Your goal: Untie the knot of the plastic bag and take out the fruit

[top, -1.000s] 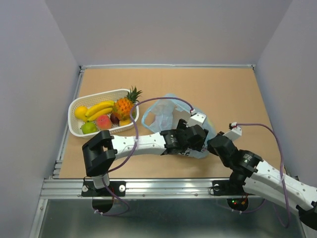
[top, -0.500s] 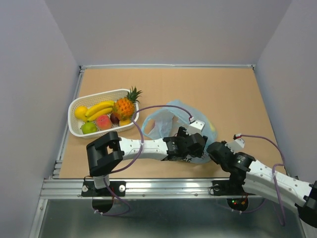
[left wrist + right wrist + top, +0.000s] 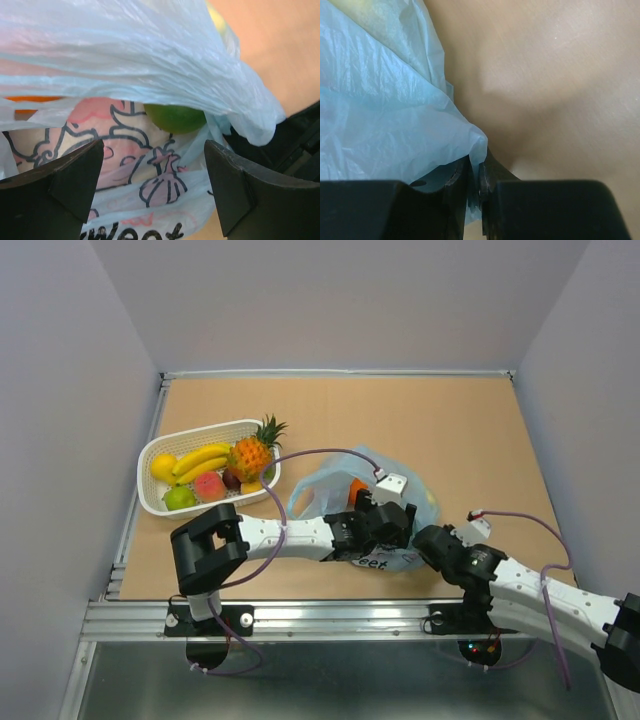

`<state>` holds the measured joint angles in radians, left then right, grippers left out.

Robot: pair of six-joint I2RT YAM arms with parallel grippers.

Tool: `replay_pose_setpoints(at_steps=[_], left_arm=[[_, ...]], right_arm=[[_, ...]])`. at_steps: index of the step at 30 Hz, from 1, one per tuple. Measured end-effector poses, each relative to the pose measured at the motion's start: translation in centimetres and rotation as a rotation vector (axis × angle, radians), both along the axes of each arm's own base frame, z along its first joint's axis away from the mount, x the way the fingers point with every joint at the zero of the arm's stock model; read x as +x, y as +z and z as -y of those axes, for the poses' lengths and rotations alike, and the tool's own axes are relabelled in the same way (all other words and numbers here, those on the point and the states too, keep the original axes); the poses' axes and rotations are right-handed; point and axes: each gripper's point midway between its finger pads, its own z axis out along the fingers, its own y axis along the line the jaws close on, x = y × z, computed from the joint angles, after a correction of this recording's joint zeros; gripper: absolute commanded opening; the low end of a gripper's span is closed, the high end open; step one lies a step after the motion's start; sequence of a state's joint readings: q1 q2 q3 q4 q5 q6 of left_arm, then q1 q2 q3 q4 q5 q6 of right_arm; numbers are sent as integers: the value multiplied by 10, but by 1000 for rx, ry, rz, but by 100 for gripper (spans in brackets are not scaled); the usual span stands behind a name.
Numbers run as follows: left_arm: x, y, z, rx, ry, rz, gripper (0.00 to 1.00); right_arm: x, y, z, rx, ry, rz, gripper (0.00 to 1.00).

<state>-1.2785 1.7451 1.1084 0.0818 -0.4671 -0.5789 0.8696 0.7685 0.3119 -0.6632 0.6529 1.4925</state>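
Note:
The light-blue plastic bag [image 3: 335, 480] lies mid-table with its mouth gaping toward the basket; no knot shows. An orange fruit [image 3: 357, 487] shows inside it. My left gripper [image 3: 385, 527] is open and pressed against the bag's printed side [image 3: 150, 190]. A green fruit [image 3: 175, 116] and an orange sliver [image 3: 30, 99] show through the film above the jaws. My right gripper [image 3: 428, 540] is shut on the bag's right corner [image 3: 420, 110], and film is pinched between its fingers [image 3: 475, 172].
A white slotted basket [image 3: 150, 502] at the left holds a pineapple [image 3: 252, 452], bananas [image 3: 200, 460], a lemon, a pink peach [image 3: 208, 485] and a green fruit [image 3: 179, 498]. Bare tabletop [image 3: 560, 75] lies right of the bag. Grey walls surround the table.
The bag has been pulled open and shifted, so the orange now shows inside. My left gripper has barely moved. My right gripper has drawn back with the corner.

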Motion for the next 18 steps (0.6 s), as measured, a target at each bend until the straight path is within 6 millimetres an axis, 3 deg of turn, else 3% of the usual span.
replay_pose_setpoints(at_steps=[5,10,13,18], left_arm=[[22,2,8,-35,27,3,97],[39,-13,15,-32,40,-21,98],[40,-25,16,-13,35,-39,99],[41,-17,12,-14,47,-32,99]], right_arm=[[2,6,-3,14,17,22,17],[2,7,-4,10,35,25,17],[2,7,-5,9,41,24,17],[3,10,-7,22,54,35,17]])
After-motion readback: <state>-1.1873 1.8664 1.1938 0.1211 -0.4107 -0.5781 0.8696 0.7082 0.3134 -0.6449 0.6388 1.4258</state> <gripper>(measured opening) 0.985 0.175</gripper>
